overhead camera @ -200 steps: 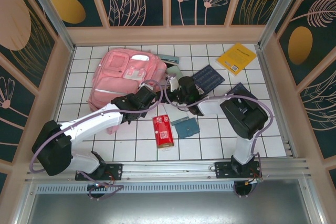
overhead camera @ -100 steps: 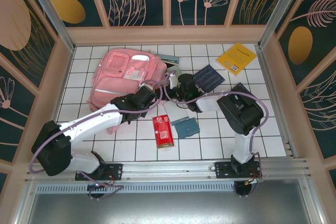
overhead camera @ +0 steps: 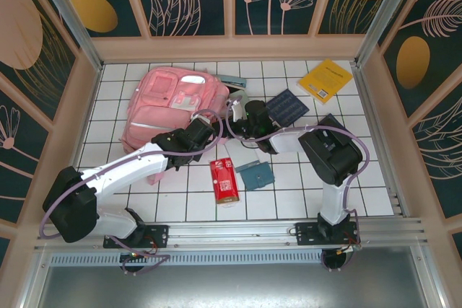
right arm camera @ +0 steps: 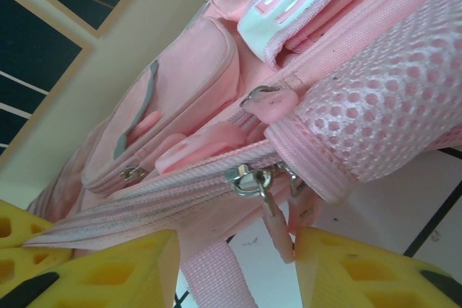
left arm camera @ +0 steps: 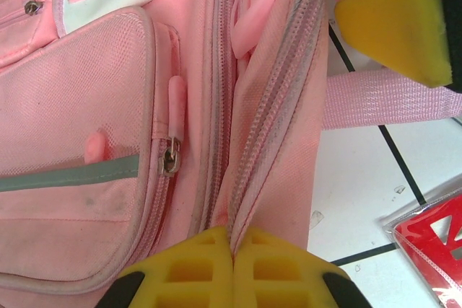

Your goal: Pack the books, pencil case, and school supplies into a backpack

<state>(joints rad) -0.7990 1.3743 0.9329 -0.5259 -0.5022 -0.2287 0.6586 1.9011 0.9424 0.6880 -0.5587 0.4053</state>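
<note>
**Overhead.** The left gripper (overhead camera: 211, 126) and right gripper (overhead camera: 234, 115) meet at the right edge of the backpack (overhead camera: 170, 102), which lies flat on the white tiles (overhead camera: 361, 178). A navy book (overhead camera: 287, 106) lies just to the right of the right jaws, and the yellow book (overhead camera: 326, 79) lies beyond it. On the arm-base side of both jaws are the red packet (overhead camera: 224, 180) and, beside it, the teal square (overhead camera: 255, 174).

**Left wrist.** The jaws are pressed together, pinching a fold of backpack fabric along a zip seam. To their left is a front pocket (left arm camera: 79, 120) with a grey strip and a metal zip slider. Ahead of them the zip track runs up the bag. To their right a pink strap (left arm camera: 390, 99) crosses the tiles, and a corner of the red packet lies further right. A yellow finger (left arm camera: 393, 16) of the right gripper shows ahead and to the right.

**Right wrist.** The jaws stand partly apart and grip nothing. Two pink zip pulls (right arm camera: 278, 230) hang from metal sliders into the gap, close to the right-hand finger; whether they touch it cannot be told. The backpack's pockets and a mesh panel (right arm camera: 390, 99) lie beyond the jaws.
</note>
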